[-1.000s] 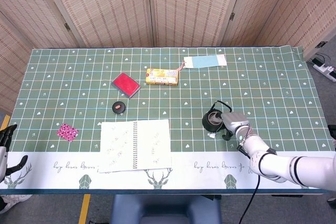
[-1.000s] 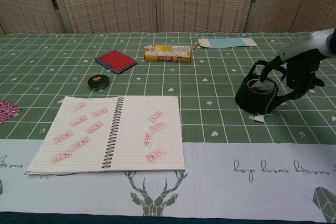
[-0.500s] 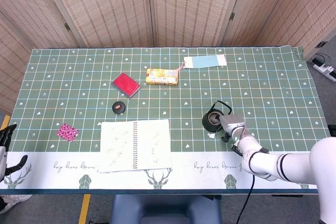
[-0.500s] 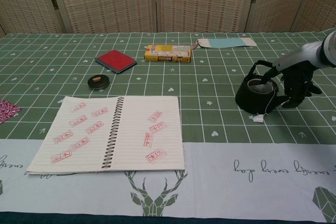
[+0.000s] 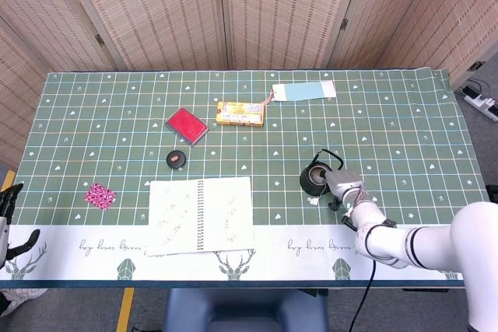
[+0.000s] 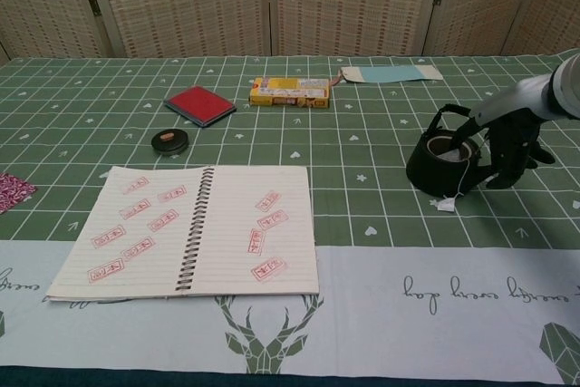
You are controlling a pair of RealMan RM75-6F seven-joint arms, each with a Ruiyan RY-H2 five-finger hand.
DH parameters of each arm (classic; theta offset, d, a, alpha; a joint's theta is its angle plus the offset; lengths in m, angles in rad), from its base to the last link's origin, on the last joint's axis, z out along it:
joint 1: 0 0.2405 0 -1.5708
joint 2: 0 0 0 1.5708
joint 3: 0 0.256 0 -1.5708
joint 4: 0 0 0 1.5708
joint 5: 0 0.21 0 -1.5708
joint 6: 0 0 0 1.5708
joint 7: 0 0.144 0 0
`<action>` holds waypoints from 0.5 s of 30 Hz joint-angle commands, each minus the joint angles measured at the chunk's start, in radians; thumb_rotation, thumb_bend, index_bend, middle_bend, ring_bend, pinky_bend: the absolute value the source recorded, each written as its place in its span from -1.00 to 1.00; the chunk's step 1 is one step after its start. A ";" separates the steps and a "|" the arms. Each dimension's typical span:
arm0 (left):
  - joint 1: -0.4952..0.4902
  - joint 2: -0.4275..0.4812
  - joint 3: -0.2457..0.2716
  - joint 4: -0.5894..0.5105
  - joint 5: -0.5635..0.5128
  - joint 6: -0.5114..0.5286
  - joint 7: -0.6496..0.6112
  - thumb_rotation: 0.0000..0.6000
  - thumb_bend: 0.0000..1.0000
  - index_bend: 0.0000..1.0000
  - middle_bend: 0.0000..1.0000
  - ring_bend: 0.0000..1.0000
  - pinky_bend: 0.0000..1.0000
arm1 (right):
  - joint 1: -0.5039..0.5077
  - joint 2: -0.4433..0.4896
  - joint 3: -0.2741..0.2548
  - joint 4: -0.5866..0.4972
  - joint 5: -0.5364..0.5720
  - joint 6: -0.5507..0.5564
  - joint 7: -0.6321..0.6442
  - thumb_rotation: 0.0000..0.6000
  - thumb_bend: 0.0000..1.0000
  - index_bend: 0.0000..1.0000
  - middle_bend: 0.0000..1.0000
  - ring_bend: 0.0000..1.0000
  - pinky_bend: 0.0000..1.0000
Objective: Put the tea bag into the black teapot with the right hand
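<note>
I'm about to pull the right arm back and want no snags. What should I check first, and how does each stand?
1. Tea bag inside the teapot: cannot tell; the opening shows something pale, but the bag itself is not clear.
2. Tag and string hang outside the pot, tag on the table: ok.
3. Right hand holds nothing: ok, its fingers look empty, though one reaches into the pot's opening.
4. Fingers free of the pot's handle: cannot tell; they are very close.
5. Teapot upright: ok.
6. Left hand out of the way at the table edge: ok.
</note>
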 commanded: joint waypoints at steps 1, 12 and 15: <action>0.001 0.000 -0.001 0.000 0.001 0.002 -0.002 1.00 -0.43 -1.00 -0.89 -0.86 -0.74 | -0.026 0.096 0.032 -0.096 -0.081 0.022 0.055 1.00 -0.20 -0.76 0.73 0.37 0.33; 0.000 -0.009 0.002 -0.007 0.003 0.006 0.025 1.00 -0.43 -1.00 -0.89 -0.86 -0.74 | -0.320 0.510 0.108 -0.540 -0.674 0.297 0.245 1.00 -0.20 -0.99 0.36 0.07 -0.01; 0.000 -0.007 0.005 -0.013 0.009 0.006 0.027 1.00 -0.43 -1.00 -0.89 -0.86 -0.74 | -0.482 0.516 0.059 -0.559 -0.900 0.498 0.205 1.00 -0.20 -1.00 0.05 -0.14 -0.24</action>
